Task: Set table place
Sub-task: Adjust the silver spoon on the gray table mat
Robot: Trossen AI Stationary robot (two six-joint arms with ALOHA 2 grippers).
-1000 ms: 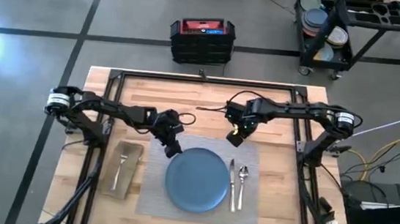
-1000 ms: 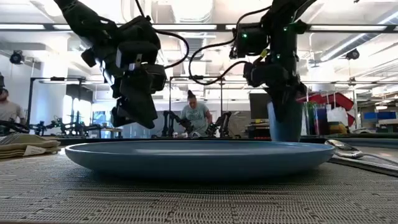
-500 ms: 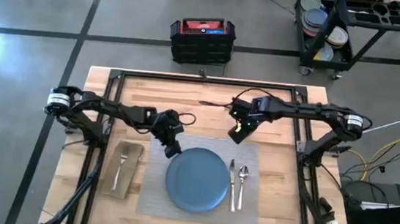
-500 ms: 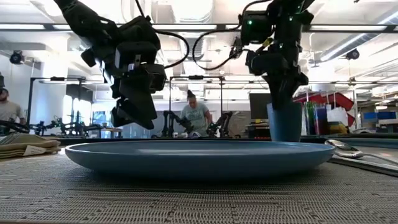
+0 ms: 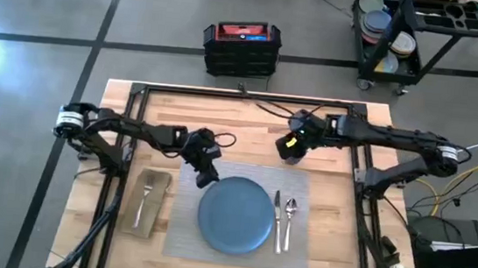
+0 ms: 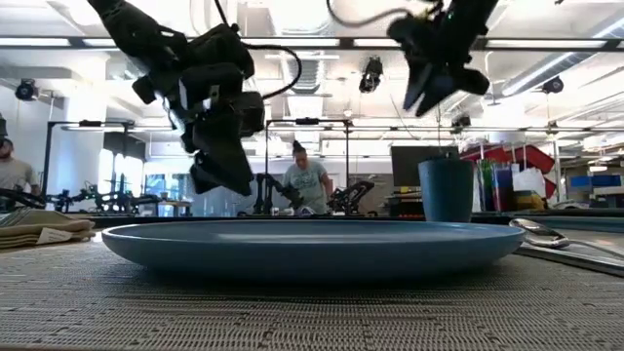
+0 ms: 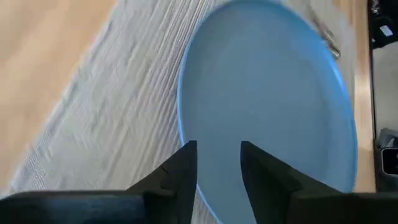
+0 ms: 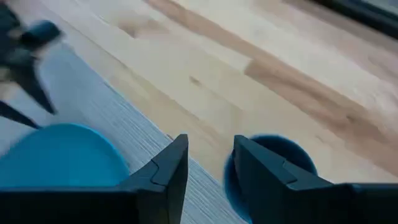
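Hovering right claw [image 6: 439,83], spread and empty, above cup [image 6: 446,190] near placemat's [image 5: 178,234] far right corner; next: napkin [image 5: 151,200] repositioning likely.

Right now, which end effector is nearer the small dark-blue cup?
The right. The right end effector hangs open just above the cup, which stands free on the wood. The left end effector hovers over the plate's far-left rim, well away.

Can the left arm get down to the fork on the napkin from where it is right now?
Probably yes. The left gripper hovers open over the placemat's far left corner, and the fork lies uncovered on the napkin beside the mat.
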